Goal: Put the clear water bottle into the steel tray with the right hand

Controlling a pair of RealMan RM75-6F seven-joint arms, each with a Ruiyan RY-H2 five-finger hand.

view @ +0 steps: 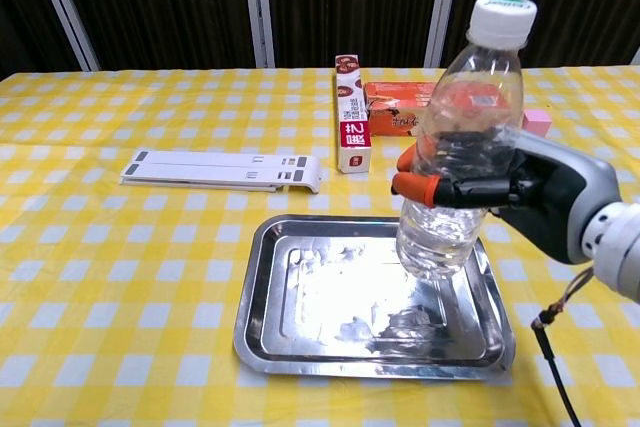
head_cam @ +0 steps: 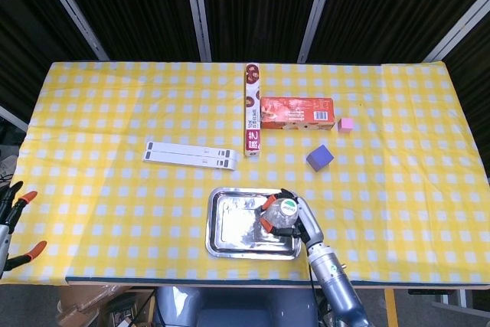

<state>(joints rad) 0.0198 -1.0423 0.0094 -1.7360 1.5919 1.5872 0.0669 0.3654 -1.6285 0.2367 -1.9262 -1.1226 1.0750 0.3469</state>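
Note:
The clear water bottle [view: 455, 157] with a white cap stands nearly upright, tilted a little right, above the right part of the steel tray [view: 290, 347]. My right hand [view: 520, 192] grips its middle, orange fingertips [view: 415, 185] wrapped round the front. The bottle's base hangs just over the tray floor; contact cannot be told. From the head camera the bottle [head_cam: 284, 211] and right hand [head_cam: 300, 223] sit over the tray [head_cam: 230, 227] at its right side. My left hand [head_cam: 11, 216] rests off the table's left edge, fingers apart, holding nothing.
Behind the tray lie a white flat stand [view: 220, 169], a red-and-white box [view: 352, 127], an orange snack box [view: 400, 107], a purple cube [head_cam: 320, 158] and a small pink cube [head_cam: 345, 124]. A black cable [view: 548, 357] hangs below my right wrist.

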